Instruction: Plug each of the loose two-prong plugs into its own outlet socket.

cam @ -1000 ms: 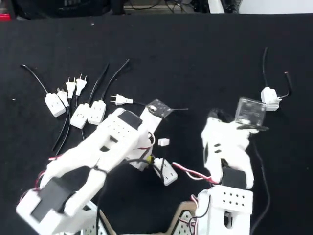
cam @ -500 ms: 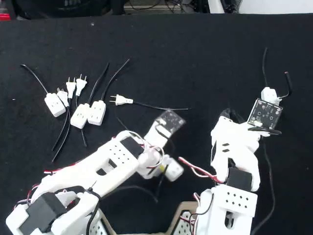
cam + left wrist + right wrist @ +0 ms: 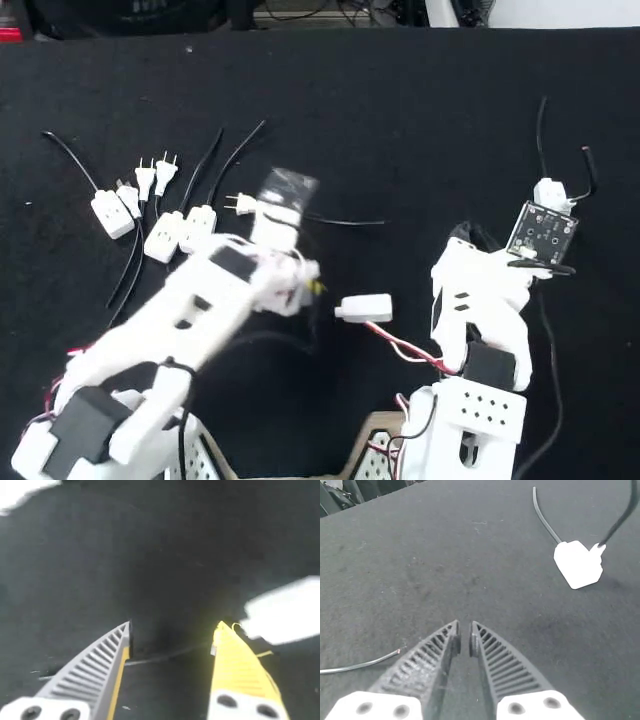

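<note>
Plug pickup is judged in hand: left gripper (image 3: 172,627), spread and empty, hovers near the loose plug (image 3: 246,205) just right of frame centre; right gripper (image 3: 464,630) is nearly pressed together, empty; next, straddle the plug body squarely before closing.

Got the left arm (image 3: 190,310) stretched diagonally forward from the lower left, jaws spread wide, gripping nothing. Got the right arm (image 3: 478,300) folded low, wrist tipped up-right, jaws pretty much closed, empty too.

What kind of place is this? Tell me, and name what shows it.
Probably a robotics lab bench: a black-covered table, two white robot arms mounted side by side, and loose plugs and outlet sockets laid out.
</note>
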You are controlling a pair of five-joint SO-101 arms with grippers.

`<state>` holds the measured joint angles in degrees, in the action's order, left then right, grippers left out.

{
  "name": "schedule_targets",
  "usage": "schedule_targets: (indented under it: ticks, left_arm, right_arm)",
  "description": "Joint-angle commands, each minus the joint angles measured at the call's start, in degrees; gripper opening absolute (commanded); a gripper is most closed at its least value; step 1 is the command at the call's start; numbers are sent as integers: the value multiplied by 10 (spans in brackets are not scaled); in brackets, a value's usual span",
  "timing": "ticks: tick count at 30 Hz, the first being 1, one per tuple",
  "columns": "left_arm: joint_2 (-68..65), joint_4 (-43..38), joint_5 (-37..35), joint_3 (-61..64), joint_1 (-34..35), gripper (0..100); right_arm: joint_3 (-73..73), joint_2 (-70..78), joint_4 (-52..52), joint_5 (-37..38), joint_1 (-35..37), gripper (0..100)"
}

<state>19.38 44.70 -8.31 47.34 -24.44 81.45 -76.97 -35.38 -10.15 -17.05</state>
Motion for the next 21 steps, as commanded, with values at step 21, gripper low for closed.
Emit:
schedule_targets:
  ticks: [21]
  left_arm:
    - [-86, 185, 148, -53, 133, 203]
  right_arm:
    - [-29, -11, -4, -3, 13, 30]
